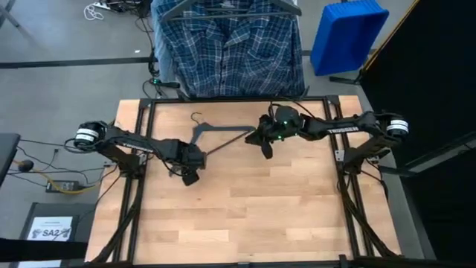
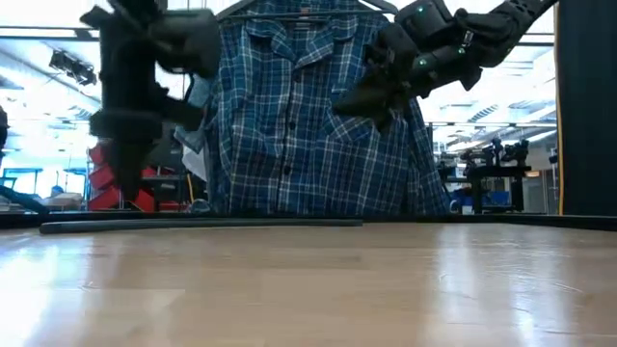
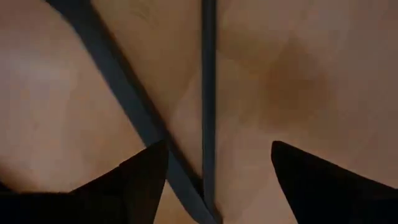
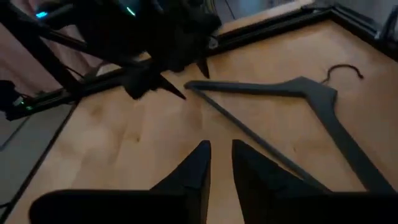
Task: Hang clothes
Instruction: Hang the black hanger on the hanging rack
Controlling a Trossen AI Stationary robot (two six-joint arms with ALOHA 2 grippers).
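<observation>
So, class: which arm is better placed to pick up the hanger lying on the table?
Probably left: the left gripper hovers with open fingers straddling the hanger at its end; the right gripper sits beside it.

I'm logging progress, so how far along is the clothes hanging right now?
Done: the dark blue plaid shirt hangs on a hanger beyond the table's far edge. In hand: nothing gripped; the open left gripper hovers at the tip of the dark grey plastic hanger lying on the wooden table, right gripper nearby. Left: no shirts are visible on the table.
</observation>
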